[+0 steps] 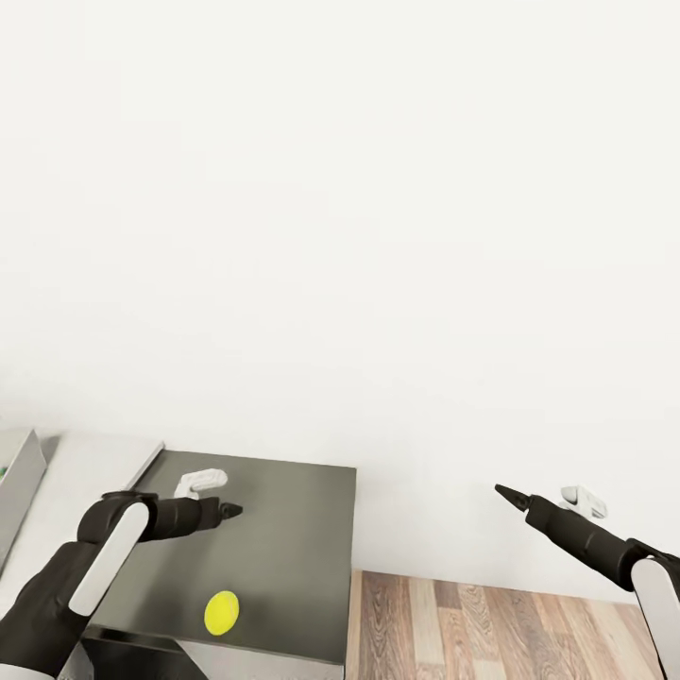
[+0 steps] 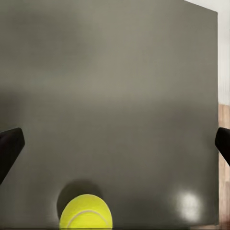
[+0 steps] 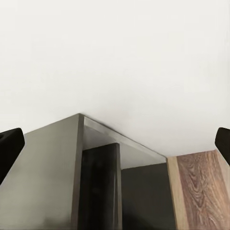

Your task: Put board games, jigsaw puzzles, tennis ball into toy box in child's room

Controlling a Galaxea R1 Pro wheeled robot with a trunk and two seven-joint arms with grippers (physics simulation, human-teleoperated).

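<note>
The yellow-green tennis ball (image 1: 222, 612) lies on the dark grey lower end unit (image 1: 283, 529) of the table, near its front edge. My left gripper (image 1: 229, 511) hovers above that unit, farther back than the ball. In the left wrist view the tennis ball (image 2: 86, 214) sits below the open left gripper (image 2: 115, 146), with nothing between the dark fingertips (image 2: 9, 148). My right gripper (image 1: 503, 492) hangs in the air right of the unit, over the floor, also open and empty (image 3: 115, 143). A corner of the light grey toy box (image 1: 24, 477) shows at the far left on the pale table top (image 1: 90, 472).
A plain white wall (image 1: 340, 208) stands close behind the table. Wood-plank floor (image 1: 491, 628) lies to the right of the end unit. The right wrist view looks down on the end unit's corner (image 3: 48, 167) and its dark side.
</note>
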